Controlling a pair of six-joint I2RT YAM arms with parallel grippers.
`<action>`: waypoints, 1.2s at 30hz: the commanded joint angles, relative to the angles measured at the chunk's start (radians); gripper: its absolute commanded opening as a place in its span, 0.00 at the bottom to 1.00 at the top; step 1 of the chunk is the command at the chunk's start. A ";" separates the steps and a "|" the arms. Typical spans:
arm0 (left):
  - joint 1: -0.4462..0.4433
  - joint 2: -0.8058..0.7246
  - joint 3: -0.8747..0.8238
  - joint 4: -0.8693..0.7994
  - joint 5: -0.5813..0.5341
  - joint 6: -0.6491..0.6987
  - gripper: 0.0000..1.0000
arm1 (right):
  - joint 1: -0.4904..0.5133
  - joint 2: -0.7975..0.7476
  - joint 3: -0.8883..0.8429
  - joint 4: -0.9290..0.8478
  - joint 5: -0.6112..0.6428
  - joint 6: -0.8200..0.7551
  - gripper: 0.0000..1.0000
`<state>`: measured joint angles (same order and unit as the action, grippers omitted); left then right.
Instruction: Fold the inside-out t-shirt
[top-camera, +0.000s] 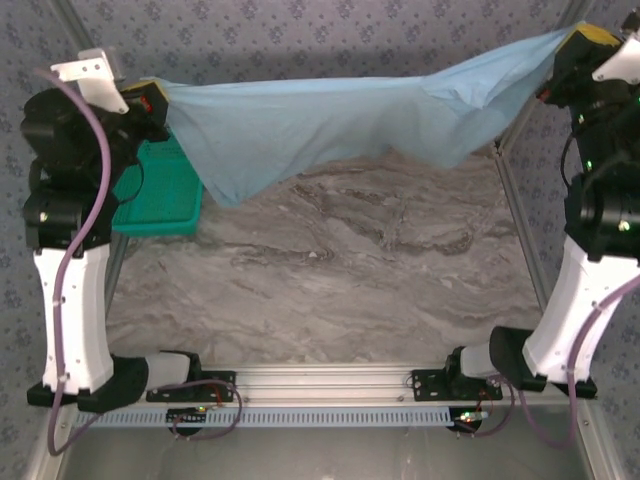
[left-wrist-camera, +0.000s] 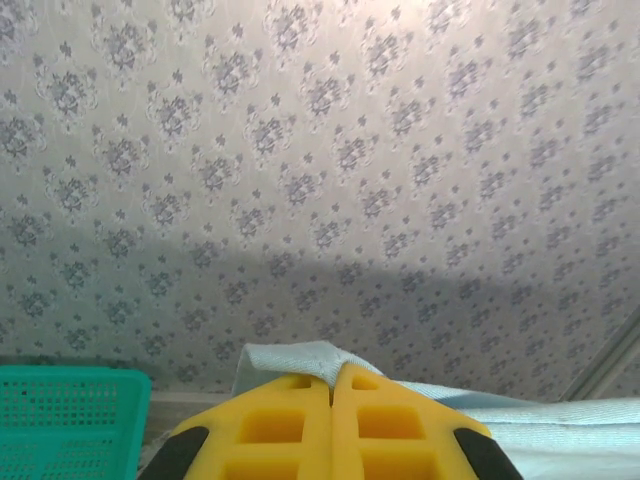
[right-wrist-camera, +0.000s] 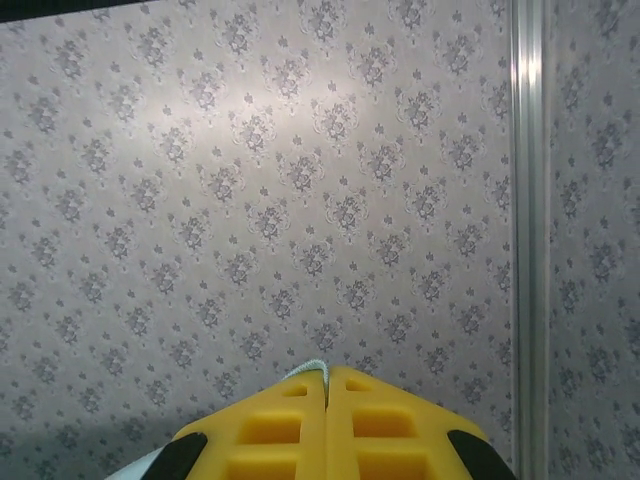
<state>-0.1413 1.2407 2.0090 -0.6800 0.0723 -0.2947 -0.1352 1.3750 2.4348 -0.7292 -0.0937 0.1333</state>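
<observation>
**A:** Where is the shirt (top-camera: 330, 125)?

**B:** In the air, stretched across the far side of the counter (top-camera: 330, 290) between the two arms. It sags like a hammock. A longer fold droops on the left, and a shorter one hangs right of the middle. I cannot tell whether the lowest fold touches the counter.

**A:** What holds it up?

**B:** The left end effector (top-camera: 150, 100) is clamped on the shirt's left end. The right end effector (top-camera: 572, 48) is clamped on its right end, which sits higher in the overhead view.

**A:** And up close?

**B:** In the left wrist view, the yellow fingers (left-wrist-camera: 270, 425) press together with a fold of pale blue cloth pinched between them. More cloth trails off to the right. In the right wrist view the fingers meet the same way, and a thin edge of cloth pokes out at the tips.

**A:** Anything else nearby?

**B:** A teal mesh basket (top-camera: 160, 200) sits at the counter's left edge, just beside the left arm and partly under the drooping fold. A patterned wall (left-wrist-camera: 300, 150) rises behind everything.
</observation>
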 joint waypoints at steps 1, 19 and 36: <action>0.012 -0.092 -0.046 0.008 0.019 -0.021 0.00 | -0.015 -0.108 -0.022 -0.023 0.038 -0.044 0.00; 0.012 -0.108 -0.148 -0.004 -0.027 -0.033 0.00 | -0.012 -0.058 -0.006 0.007 0.103 -0.115 0.00; 0.014 0.803 -0.095 0.282 -0.091 0.019 0.12 | 0.145 0.761 -0.125 0.339 0.144 -0.135 0.13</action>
<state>-0.1375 1.9640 1.7821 -0.4484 0.0208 -0.3069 -0.0292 2.0483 2.1933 -0.4381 -0.0078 0.0257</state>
